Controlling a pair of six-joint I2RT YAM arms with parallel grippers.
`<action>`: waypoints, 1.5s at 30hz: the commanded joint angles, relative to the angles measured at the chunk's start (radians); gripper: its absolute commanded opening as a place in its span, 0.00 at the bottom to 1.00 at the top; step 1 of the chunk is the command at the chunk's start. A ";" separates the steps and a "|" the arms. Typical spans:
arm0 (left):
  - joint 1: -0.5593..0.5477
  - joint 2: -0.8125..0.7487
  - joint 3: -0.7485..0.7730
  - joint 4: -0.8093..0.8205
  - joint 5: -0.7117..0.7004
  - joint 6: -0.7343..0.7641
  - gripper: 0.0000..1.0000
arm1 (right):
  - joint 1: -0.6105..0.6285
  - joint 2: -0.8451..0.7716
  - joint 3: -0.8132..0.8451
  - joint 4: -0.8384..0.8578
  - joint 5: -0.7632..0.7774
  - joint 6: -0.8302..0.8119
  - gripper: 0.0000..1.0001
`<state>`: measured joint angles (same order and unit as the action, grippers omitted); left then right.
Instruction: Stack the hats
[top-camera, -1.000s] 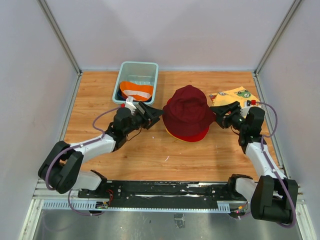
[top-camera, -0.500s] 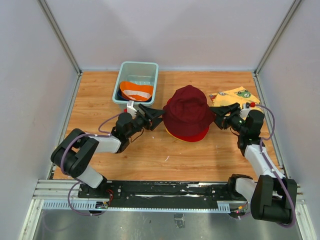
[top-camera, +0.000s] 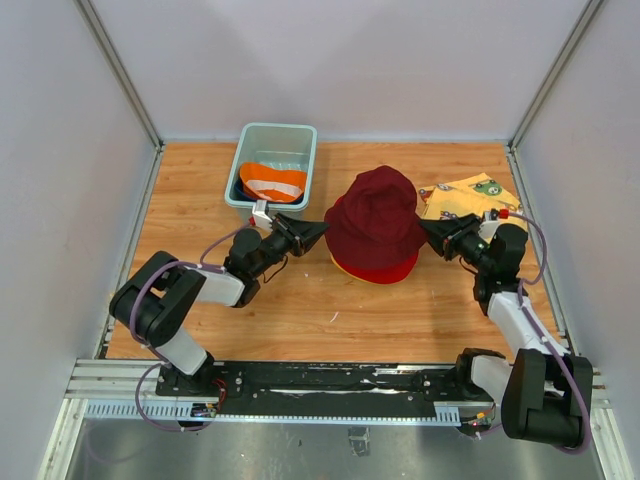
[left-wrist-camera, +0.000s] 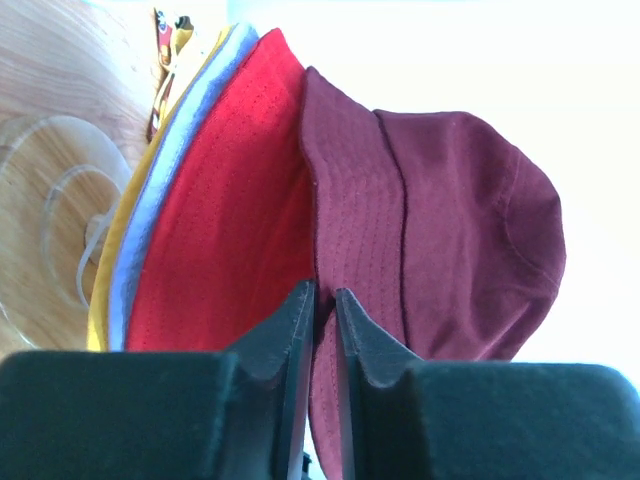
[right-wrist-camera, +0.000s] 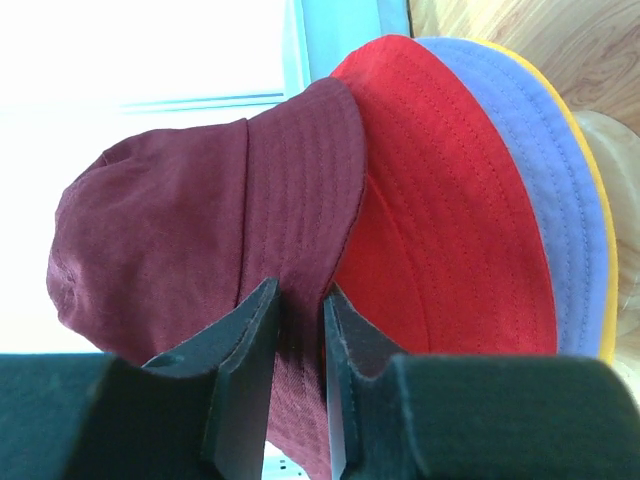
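Observation:
A maroon hat (top-camera: 375, 215) tops the stack of hats in the middle of the table, over a red hat (top-camera: 385, 270). The left wrist view shows the maroon hat (left-wrist-camera: 460, 230), a red hat (left-wrist-camera: 230, 230), a lavender hat (left-wrist-camera: 160, 200) and a yellow hat (left-wrist-camera: 110, 270) layered together. My left gripper (top-camera: 318, 232) is shut on the maroon brim's left edge, which sits between its jaws (left-wrist-camera: 322, 300). My right gripper (top-camera: 432, 230) is shut on the brim's right edge (right-wrist-camera: 300, 295). An orange hat (top-camera: 272, 183) lies in the teal tub (top-camera: 278, 140).
A yellow printed cloth (top-camera: 465, 195) lies flat behind the right gripper. The tub stands at the back left, just behind the left gripper. A round base (left-wrist-camera: 55, 200) shows under the stack. White walls close the table on three sides.
Both grippers have closed from open onto the maroon hat's brim, one on each side. The left gripper has stayed in about the same place.

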<state>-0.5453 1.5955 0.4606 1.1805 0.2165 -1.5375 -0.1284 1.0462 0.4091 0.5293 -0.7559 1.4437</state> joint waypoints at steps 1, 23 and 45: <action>-0.001 0.022 -0.018 0.095 0.014 -0.015 0.11 | -0.014 -0.016 -0.026 0.035 -0.007 0.011 0.21; -0.007 0.010 0.043 -0.249 0.061 0.124 0.00 | -0.029 0.023 -0.079 -0.039 0.016 -0.125 0.05; -0.005 0.067 0.171 -0.592 0.071 0.267 0.00 | -0.060 0.161 -0.082 -0.064 0.021 -0.267 0.05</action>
<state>-0.5472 1.6283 0.6300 0.7597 0.2913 -1.3392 -0.1555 1.1702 0.3538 0.5381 -0.7605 1.2507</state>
